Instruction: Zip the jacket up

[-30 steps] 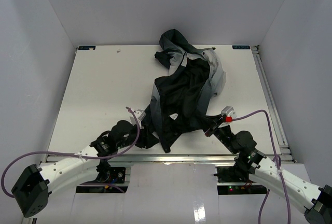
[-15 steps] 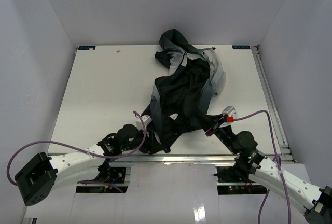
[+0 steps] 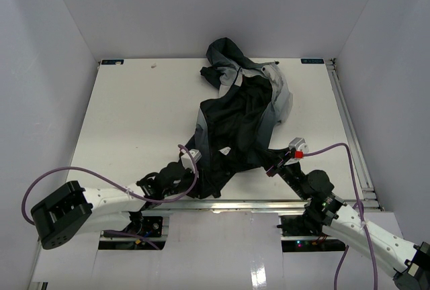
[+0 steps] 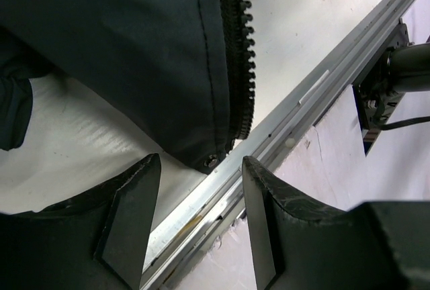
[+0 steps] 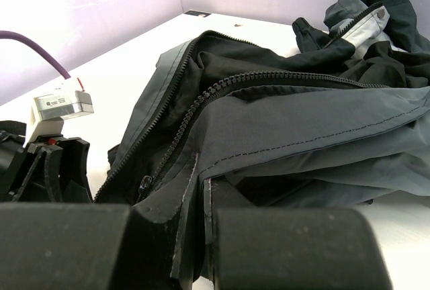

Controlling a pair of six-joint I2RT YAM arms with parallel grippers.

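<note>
The jacket [image 3: 235,122], dark with grey panels, lies crumpled on the white table, hood at the far end. In the left wrist view its bottom corner [image 4: 201,149] shows a line of zipper teeth [image 4: 243,48] and a snap [image 4: 211,161]. My left gripper [image 4: 199,169] is open just short of that corner and touches nothing; from above the left gripper [image 3: 200,170] sits at the jacket's near hem. My right gripper [image 5: 203,189] is shut on a grey hem edge of the jacket [image 5: 302,115]. A zipper slider [image 5: 144,184] hangs left of it. From above the right gripper [image 3: 271,166] is at the right hem.
An aluminium rail [image 4: 295,115] runs along the table's near edge, right under the left fingers. A second rail [image 3: 349,129] lines the right side. White walls close in the table. Purple cables [image 3: 40,189] loop off both wrists.
My left arm has swung right along the near edge, bringing its gripper up to the jacket's bottom corner. The right arm and the jacket have stayed still.
</note>
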